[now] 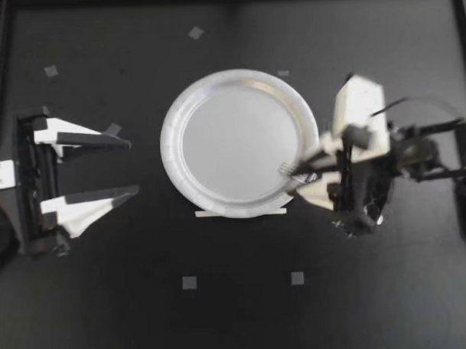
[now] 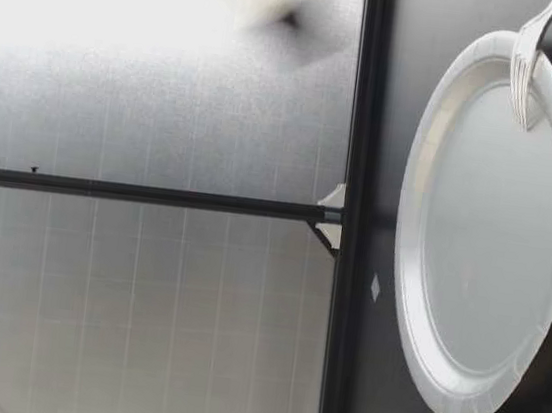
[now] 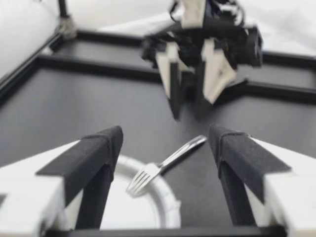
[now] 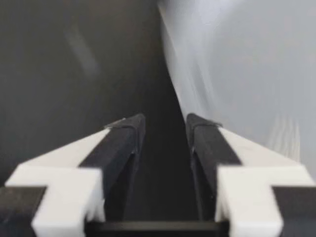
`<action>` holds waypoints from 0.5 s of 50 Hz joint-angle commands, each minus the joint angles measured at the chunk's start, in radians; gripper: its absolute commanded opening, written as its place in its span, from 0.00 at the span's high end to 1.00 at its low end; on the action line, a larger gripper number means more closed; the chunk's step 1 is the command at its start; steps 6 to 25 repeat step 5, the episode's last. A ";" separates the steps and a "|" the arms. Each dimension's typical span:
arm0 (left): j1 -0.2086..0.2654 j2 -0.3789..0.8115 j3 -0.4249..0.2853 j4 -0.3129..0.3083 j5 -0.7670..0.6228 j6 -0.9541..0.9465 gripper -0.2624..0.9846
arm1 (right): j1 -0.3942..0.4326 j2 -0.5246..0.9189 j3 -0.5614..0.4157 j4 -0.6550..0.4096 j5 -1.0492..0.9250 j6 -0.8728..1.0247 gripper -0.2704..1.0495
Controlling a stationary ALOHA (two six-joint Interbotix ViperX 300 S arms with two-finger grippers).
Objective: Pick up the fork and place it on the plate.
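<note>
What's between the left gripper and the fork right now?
The plate, past a strip of bare table: top view shows it between my left gripper and the fork, whose tines lie over its rim.

One table (image 1: 92, 309) fills the frame. One plate (image 1: 169, 142) sits at its centre. One fork (image 1: 288, 170) shows at the plate's lower right edge. There are two grippers: my left gripper (image 1: 133, 166) at the left of the frame and my right gripper (image 1: 315, 170) at the right. Each has two fingers (image 1: 101, 138), four in all. There are six grey squares (image 1: 189, 282): two at the upper left, one beside the left gripper's upper finger, one faint one above the plate's upper right, and two at the lower centre. One white strip (image 1: 240, 212) lies just under the plate.
</note>
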 commanded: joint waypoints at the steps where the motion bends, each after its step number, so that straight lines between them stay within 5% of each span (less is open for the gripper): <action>1: 0.000 -0.006 -0.046 0.006 -0.012 0.012 0.26 | -0.003 -0.044 -0.044 -0.002 -0.064 -0.044 0.45; 25: -0.002 -0.006 -0.069 0.006 -0.021 0.031 0.26 | -0.003 -0.080 -0.063 -0.005 -0.097 -0.118 0.45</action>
